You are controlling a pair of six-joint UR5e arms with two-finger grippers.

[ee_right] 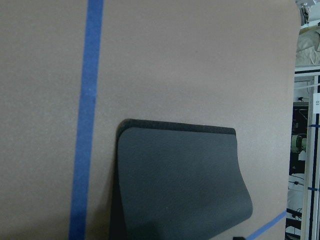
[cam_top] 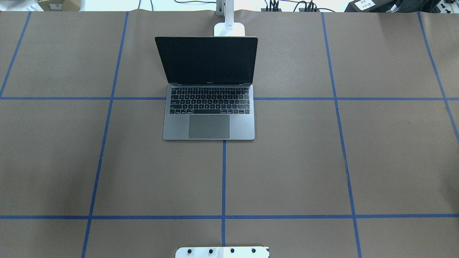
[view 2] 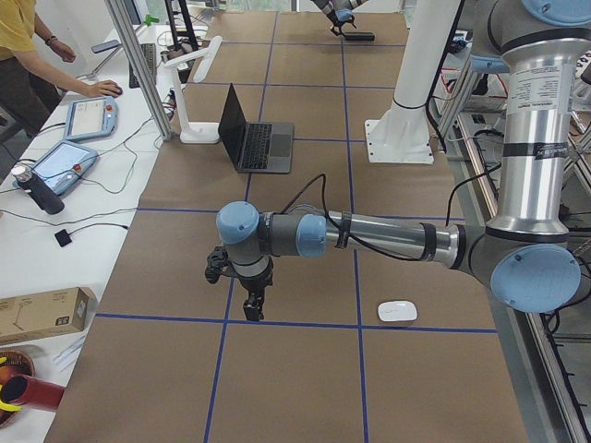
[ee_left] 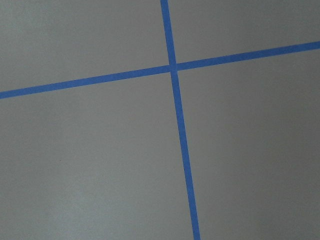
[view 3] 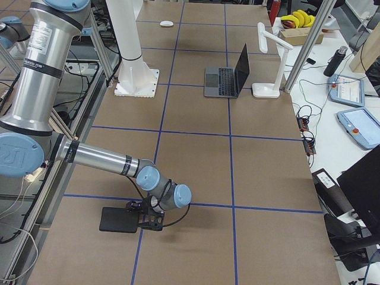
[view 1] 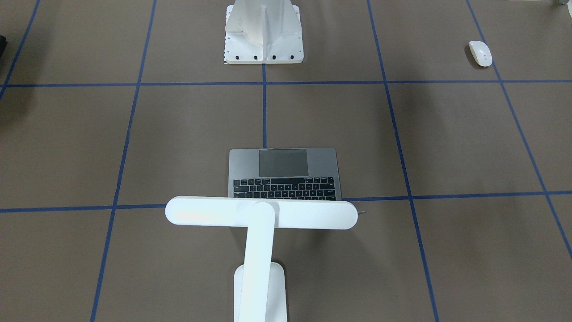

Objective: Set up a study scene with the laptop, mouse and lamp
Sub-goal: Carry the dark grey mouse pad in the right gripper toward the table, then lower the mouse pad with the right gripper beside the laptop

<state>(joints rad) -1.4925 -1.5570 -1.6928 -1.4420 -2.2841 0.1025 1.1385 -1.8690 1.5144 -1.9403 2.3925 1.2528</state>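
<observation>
The laptop (cam_top: 209,107) stands open at the table's far middle, its screen dark. The lamp (view 1: 261,213) stands right behind it, with its bar head over the screen's top edge. The mouse (view 1: 480,52) lies alone near the robot's side, on its left. My left gripper (view 2: 251,309) hangs over bare table, away from the mouse (view 2: 397,311); I cannot tell whether it is open or shut. My right gripper (view 3: 151,222) is low at the edge of a black mouse pad (view 3: 122,218); I cannot tell its state either.
A white bolted pedestal (view 1: 263,31) stands at the robot's base in the middle. The right wrist view shows the mouse pad (ee_right: 180,185) close below, its near part curving up. An operator and tablets are on a white side bench (view 2: 74,138) beyond the table's far edge.
</observation>
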